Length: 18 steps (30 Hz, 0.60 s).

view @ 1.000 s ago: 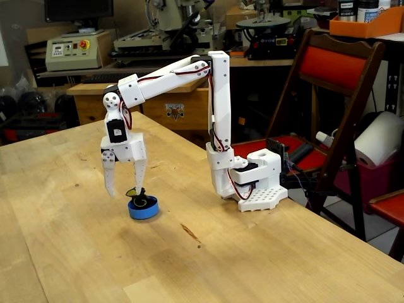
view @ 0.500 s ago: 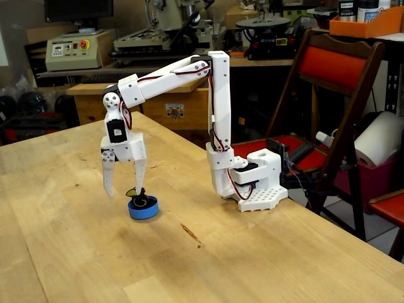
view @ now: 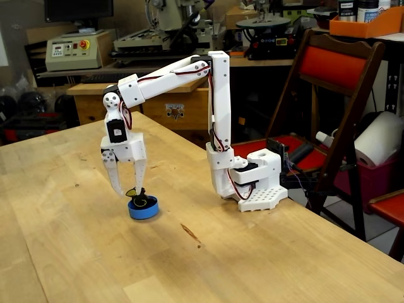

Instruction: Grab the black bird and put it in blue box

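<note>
1. We see one fixed view of a workshop, with a white robot arm (view: 211, 107) bolted near the right edge of a pale wooden table (view: 95, 252).
2. The arm rises straight up from its base (view: 255, 183), then reaches out to the left of the view and bends down so its gripper (view: 129, 188) points at the table.
3. The gripper's two white fingers (view: 114, 175) hang apart, with a clear gap between their tips; nothing is held between them.
4. Just below the fingertips sits the blue box (view: 142, 209), a small round shallow cap resting flat on the table.
5. The black bird (view: 140, 198) sits inside the blue box, poking up above its low rim, with a bit of yellow showing on its left side.
6. The right finger's tip hangs very close to the bird; we cannot tell whether it touches.
7. A small dark mark (view: 190, 234) shows on the wood to the right of the box.
8. Behind the table stand a red folding chair (view: 328, 95) and a cluttered workbench (view: 126, 95).
</note>
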Each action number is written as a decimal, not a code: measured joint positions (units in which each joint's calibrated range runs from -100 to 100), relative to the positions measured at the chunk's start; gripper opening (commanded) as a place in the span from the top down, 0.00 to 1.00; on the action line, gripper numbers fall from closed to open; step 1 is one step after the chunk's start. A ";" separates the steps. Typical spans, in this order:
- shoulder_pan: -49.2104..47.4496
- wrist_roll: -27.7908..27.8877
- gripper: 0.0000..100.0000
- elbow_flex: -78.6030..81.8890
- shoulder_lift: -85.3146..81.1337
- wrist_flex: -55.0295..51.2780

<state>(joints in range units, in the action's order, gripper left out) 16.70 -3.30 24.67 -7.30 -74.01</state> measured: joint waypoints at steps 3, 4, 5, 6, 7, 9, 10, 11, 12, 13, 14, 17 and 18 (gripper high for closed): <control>0.00 0.00 0.98 0.00 -0.17 0.00; 0.00 0.00 0.97 -0.26 -0.60 0.00; 0.00 0.00 0.97 -0.94 -1.29 0.00; 0.00 0.00 0.96 -1.80 -2.32 -0.08; 0.00 0.00 0.95 -3.00 -3.18 -0.08; 0.00 0.00 0.93 -5.75 -5.24 -0.16; 0.00 0.00 0.93 -7.29 -6.18 -0.16; 0.00 0.00 0.93 -8.75 -7.04 -0.16; 0.00 0.00 0.93 -10.21 -7.73 -0.16; 0.00 0.00 0.93 -11.50 -8.41 -0.32; 0.00 0.00 0.93 -12.53 -9.01 -0.80; 0.00 0.00 0.96 -14.67 -10.30 -3.12; 0.00 0.00 0.96 -15.02 -10.64 -4.08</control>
<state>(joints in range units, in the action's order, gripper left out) 16.70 -3.30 9.65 -17.94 -78.09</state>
